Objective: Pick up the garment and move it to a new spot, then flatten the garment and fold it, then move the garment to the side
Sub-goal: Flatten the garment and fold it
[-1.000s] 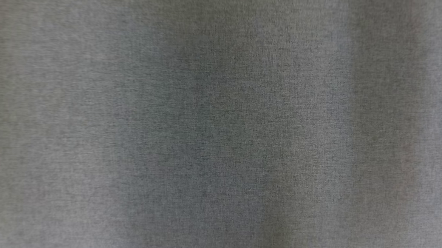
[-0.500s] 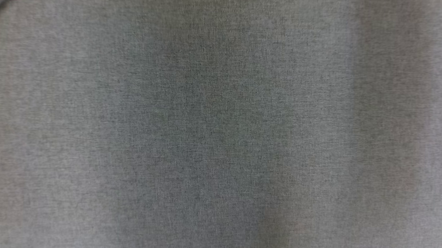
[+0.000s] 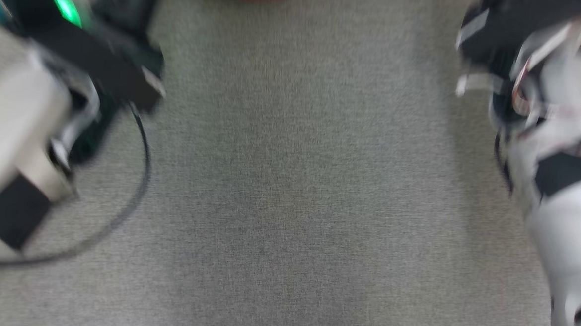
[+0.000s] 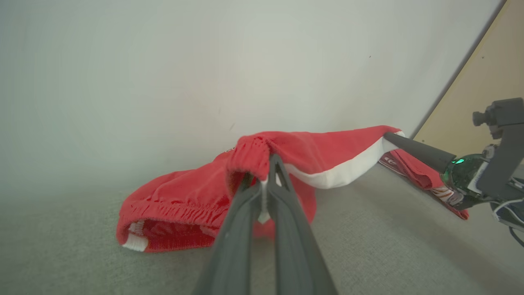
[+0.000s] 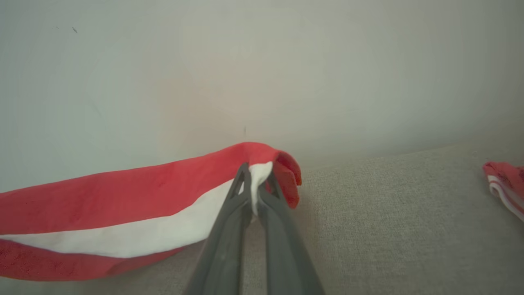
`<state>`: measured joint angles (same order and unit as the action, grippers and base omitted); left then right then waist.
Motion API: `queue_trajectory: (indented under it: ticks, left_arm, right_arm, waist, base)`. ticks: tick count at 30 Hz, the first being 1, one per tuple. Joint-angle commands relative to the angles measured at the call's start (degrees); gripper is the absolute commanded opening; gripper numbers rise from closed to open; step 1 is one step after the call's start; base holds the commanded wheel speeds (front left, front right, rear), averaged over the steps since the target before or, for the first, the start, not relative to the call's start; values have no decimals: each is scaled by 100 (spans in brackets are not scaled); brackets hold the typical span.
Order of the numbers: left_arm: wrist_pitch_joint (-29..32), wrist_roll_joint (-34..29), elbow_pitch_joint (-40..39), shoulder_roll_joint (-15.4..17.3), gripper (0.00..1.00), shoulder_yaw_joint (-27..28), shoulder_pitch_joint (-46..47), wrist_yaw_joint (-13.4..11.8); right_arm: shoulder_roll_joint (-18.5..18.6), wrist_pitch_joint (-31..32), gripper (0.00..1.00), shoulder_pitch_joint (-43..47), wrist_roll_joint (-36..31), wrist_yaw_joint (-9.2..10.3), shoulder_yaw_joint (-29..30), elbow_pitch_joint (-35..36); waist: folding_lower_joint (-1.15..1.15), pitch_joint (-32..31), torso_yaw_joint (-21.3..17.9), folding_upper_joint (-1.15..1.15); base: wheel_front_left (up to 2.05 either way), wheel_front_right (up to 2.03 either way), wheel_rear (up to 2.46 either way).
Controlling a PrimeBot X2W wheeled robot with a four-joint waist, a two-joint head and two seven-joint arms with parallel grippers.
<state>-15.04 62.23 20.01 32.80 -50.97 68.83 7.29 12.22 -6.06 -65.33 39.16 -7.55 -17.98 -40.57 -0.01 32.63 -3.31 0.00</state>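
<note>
Red garment strung between two claws above a grey surface. The left claw, pinched tight, has the ribbed hem. The right claw, likewise clamped, has the white-striped edge. The garment's long axis runs claw to claw, toward 3 o'clock from the left claw and 9 o'clock from the right, its slack bulk sagging onto the surface below the left. Neither arm is nearer, so the carry to a new spot likely needs both moving together. A second red-and-white piece lies well apart at 3 o'clock.
</note>
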Motion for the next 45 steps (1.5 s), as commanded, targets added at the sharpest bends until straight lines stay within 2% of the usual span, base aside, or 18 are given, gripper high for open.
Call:
queue_trajectory:
  ticks: [1, 7, 12, 18, 20, 30, 37, 45]
  left_arm:
    - [-16, -148, -109, -81, 0, 129, -406, -36]
    - [-16, -515, -387, -238, 0, 425, -1739, -59]
    - [-17, -969, -674, -278, 0, 619, -2742, -40]
    - [-17, -1355, -956, -344, 0, 655, -3753, -25]
    - [-17, -1412, -972, -353, 0, 631, -3912, -23]
    - [-16, -1829, -1008, -522, 0, 609, -5137, 2]
    - [-17, -2111, -1123, -559, 0, 498, -5590, 23]
    - [-17, -2270, -1271, -585, 0, 592, -5754, 15]
  right_arm:
    - [108, 7, 0, 423, 70, 17, -60, 197]
    - [318, 80, 0, 1981, 193, 17, -160, 925]
    - [422, 212, 0, 3188, 270, 17, -22, 1459]
    - [469, 452, 0, 4417, 188, 17, 243, 2149]
    - [458, 488, 0, 4586, 164, 17, 304, 2260]
    - [253, 1025, 0, 6266, -146, 17, 1052, 3180]
    - [-86, 1530, 0, 7399, -307, 17, 1588, 4041]
    - [-462, 1955, 0, 7762, -389, 17, 2294, 4768]
  waist:
    - [1, -487, 33, 0]
    - [1, -979, 73, 0]
    - [1, -1320, 95, 0]
    - [1, -1601, 112, 0]
    - [1, -1643, 109, 0]
    - [1, -2103, 221, 0]
    - [1, -2378, 363, 0]
    - [1, -2488, 445, 0]
  base:
    - [0, 0, 0]
    - [0, 0, 0]
    - [0, 0, 0]
    - [0, 0, 0]
    - [0, 0, 0]
    - [0, 0, 0]
    - [0, 0, 0]
    - [0, 0, 0]
